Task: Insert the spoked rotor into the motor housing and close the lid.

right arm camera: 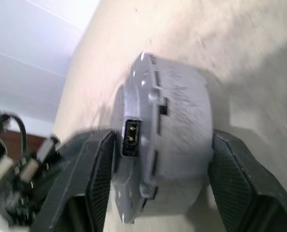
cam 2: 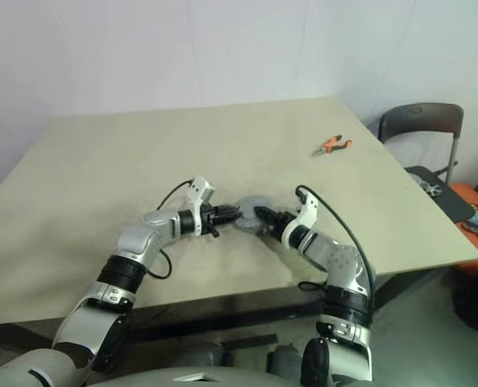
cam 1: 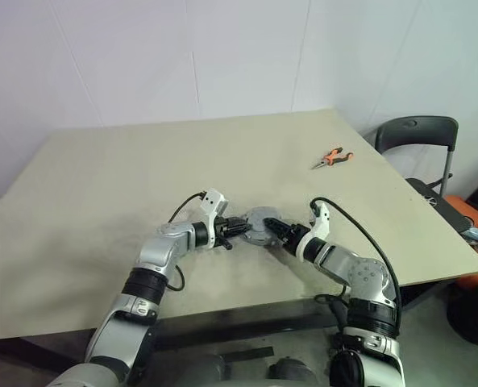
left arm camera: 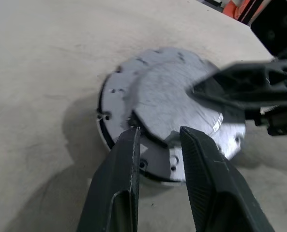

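- the left gripper [cam 1: 240, 228] holds the near edge of the flat round grey metal lid [left arm camera: 174, 108], its two black fingers [left arm camera: 121, 179] closed to a narrow gap over a notch in the rim.
- the right gripper [cam 1: 276, 228] straddles the short round grey metal motor housing [right arm camera: 174, 140]; its fingers stand apart on either side of the body, and contact cannot be confirmed.
- the housing sits on the beige bench [cam 1: 126, 185] between the two grippers, near the front edge, with the lid on top. the spoked rotor cannot be made out; it is judged to be inside.
- risk: if the right gripper closes off-centre, the housing may twist or slide and leave the lid misaligned.
- risk: a pull from the left gripper may lift the lid instead of seating it.
- the right wrist view shows a small connector socket [right arm camera: 131, 137] in the housing wall; the left wrist view shows the lid face instead.
- the head views alone show the orange-handled pliers [cam 1: 332, 158] far across the bench and a dark chair [cam 1: 416, 133] beyond it.
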{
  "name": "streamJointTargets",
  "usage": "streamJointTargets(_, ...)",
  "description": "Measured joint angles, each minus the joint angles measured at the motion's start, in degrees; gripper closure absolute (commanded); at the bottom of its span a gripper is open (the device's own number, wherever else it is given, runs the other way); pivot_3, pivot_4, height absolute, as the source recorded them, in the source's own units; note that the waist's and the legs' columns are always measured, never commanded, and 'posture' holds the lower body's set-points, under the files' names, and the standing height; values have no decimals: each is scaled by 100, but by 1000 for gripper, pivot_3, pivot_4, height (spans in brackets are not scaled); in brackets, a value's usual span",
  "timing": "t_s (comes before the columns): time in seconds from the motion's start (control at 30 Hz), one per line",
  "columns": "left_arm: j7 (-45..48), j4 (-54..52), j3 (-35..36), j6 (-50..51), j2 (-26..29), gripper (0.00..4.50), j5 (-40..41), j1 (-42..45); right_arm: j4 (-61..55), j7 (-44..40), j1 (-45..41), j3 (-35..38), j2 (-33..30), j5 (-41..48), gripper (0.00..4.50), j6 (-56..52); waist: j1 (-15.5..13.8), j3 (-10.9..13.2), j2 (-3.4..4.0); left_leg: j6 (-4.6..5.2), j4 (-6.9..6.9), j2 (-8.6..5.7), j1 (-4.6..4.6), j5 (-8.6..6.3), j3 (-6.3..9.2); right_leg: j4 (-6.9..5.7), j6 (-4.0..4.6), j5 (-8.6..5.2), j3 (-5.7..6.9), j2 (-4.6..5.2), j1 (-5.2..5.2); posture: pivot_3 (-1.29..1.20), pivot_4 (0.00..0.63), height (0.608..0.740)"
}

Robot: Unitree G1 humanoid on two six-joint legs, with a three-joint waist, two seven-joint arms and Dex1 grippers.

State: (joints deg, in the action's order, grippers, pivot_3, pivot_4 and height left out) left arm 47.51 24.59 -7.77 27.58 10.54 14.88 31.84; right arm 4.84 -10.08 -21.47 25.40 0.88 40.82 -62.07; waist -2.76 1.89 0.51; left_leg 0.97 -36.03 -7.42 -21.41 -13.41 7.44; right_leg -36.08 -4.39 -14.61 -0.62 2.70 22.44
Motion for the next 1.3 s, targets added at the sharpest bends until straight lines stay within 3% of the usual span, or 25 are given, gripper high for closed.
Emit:
streamJointTargets(0.67,80,25,94,64,-12,3138,45,16,566,172,-166,26,35,480,2099,387,48,1,9,3,10,0,-10,-2,1,2,-4,-4,-2,1,12,0,0,740)
streamJointTargets(1.03,5,-256,760,270,85,3138,595,192,1175,134,-457,-83,103,554,2153,733,207,2,10,3,49,2,-11,-1,0,-1,-2,19,-8,-4,23,0,0,740)
streamJointTargets(1.3,-129,-647,1815,934,282,3138,1671,456,1480,160,-575,38,144,729,2153,784,245,2,11,3,48,2,-2,-1,1,-1,-20,7,-8,-5,23,0,0,740)
